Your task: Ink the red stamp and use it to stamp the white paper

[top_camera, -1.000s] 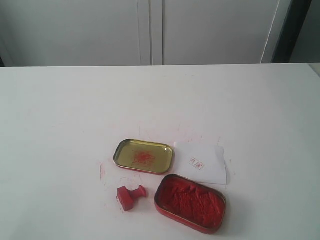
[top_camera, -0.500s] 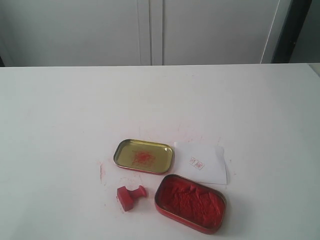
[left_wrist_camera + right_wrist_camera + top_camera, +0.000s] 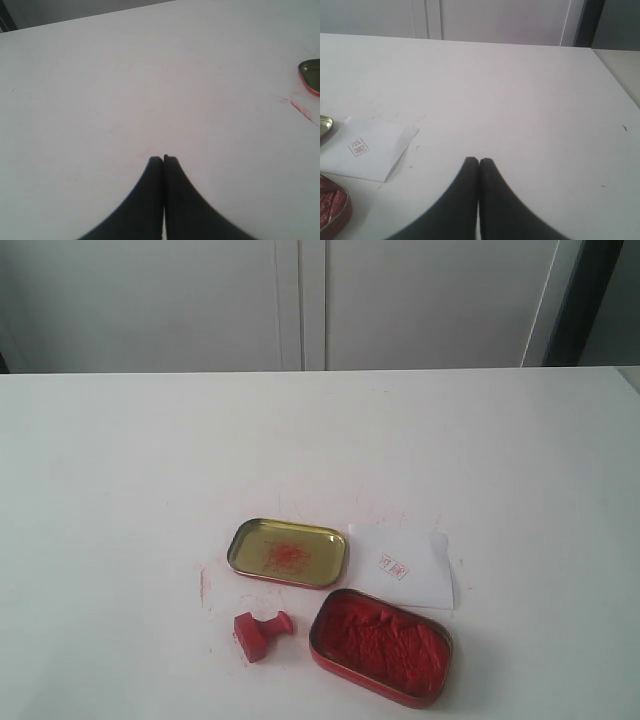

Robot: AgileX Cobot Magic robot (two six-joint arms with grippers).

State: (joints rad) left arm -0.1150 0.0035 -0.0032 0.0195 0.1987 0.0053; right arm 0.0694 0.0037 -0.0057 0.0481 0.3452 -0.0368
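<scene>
Right pincer (image 3: 479,161), tips together, above the table (image 3: 530,85) near the white paper (image 3: 370,150).

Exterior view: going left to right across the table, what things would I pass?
Red ink smear → red stamp → red ink tin. The gold lid and white paper overlap these sideways, so they are left out.

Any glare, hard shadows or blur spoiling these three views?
Exterior view: soft, even light, no glare; the red stamp casts only a faint shadow. Left wrist view: the left gripper is a dark silhouette, soft near the frame edge. Right wrist view: the right gripper likewise; the white paper is clear, its imprint unreadable.
</scene>
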